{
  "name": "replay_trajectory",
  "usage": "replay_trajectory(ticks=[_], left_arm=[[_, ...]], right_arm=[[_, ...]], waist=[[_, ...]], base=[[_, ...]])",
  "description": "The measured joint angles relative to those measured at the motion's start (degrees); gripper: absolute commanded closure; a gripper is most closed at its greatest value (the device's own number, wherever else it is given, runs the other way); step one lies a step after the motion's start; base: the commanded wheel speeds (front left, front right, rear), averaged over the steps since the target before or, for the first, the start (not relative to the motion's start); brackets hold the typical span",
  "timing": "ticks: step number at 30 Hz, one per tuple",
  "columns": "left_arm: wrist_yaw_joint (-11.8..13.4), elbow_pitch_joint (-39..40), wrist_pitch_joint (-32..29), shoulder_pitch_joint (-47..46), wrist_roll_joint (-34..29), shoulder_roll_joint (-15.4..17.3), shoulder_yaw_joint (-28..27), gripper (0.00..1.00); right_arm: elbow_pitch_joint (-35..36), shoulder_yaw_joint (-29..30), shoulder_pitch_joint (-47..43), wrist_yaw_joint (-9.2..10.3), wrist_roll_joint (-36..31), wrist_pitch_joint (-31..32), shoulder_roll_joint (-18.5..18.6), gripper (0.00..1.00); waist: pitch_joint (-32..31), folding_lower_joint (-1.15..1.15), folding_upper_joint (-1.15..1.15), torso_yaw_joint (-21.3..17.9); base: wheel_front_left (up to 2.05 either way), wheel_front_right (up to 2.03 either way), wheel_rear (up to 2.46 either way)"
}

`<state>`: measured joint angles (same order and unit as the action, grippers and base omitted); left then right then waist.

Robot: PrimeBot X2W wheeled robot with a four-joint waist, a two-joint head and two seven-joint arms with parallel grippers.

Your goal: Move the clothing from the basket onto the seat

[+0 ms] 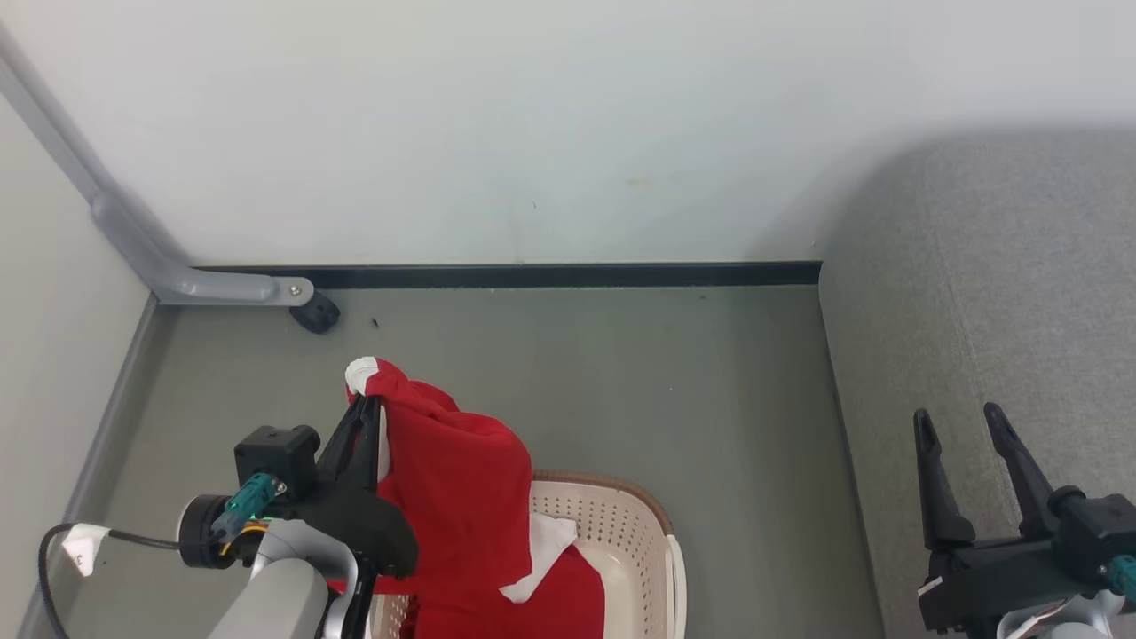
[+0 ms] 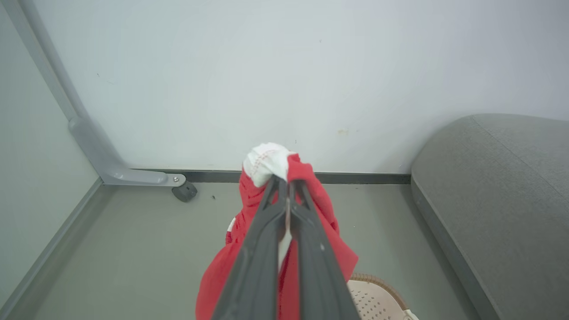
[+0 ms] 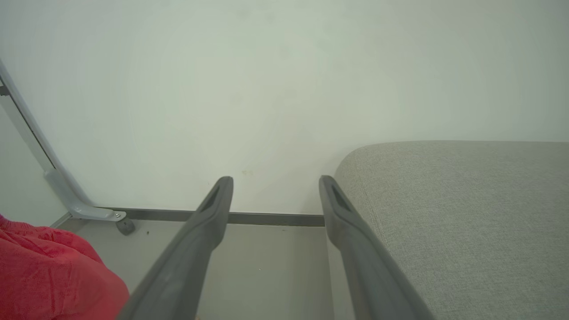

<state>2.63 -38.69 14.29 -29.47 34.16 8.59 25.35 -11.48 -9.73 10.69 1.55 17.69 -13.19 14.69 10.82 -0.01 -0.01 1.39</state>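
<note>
1 red garment [image 1: 453, 479] pinched in left hand [image 1: 366, 404], hanging over 1 basket [image 1: 626, 524], right hand [image 1: 958, 415] spread wide, by 1 seat [image 1: 1021, 266]

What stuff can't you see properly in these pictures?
Bottom of the basket: in the head view, covered by the red clothing and cut off by the bottom edge.
How many garments there are: the folds run together, so I cannot tell.
The seat: cut off by the right edge in every view.
Basket in the left wrist view: mostly behind the left gripper and the clothing.
</note>
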Motion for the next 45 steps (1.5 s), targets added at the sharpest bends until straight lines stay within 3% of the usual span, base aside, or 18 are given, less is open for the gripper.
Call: replay_trajectory(ticks=[18,25,33,45], left_arm=[[0.80,22.56,0.02,5.75,-3.88,1.24,0.59,1.00],[-1.75,28.09,0.01,6.79,-4.11,0.21,4.90,1.00],[-3.19,31.77,-2.87,8.11,-5.48,-1.64,10.10,1.00],[-3.05,32.54,-5.69,8.85,-5.53,-1.37,10.43,1.00]], right_arm=[[-0.29,-2.40,-5.60,-0.69,0.36,-0.01,-1.48,0.00],[0.30,-3.50,-6.14,-1.08,0.36,0.01,-1.99,0.00],[1.46,-4.41,-7.37,-1.56,0.36,0.08,-2.24,0.00],[2.75,-5.63,-8.01,-1.65,0.36,0.59,-2.61,0.00]], waist=[[-9.35,0.00,0.00,0.37],[-10.54,0.01,0.01,-0.58],[-11.07,0.01,0.01,-1.82],[-10.63,0.01,0.01,-2.26]], base=[[0.00,0.00,0.00],[0.00,0.00,0.00],[0.00,0.00,0.00],[0.00,0.00,0.00]])
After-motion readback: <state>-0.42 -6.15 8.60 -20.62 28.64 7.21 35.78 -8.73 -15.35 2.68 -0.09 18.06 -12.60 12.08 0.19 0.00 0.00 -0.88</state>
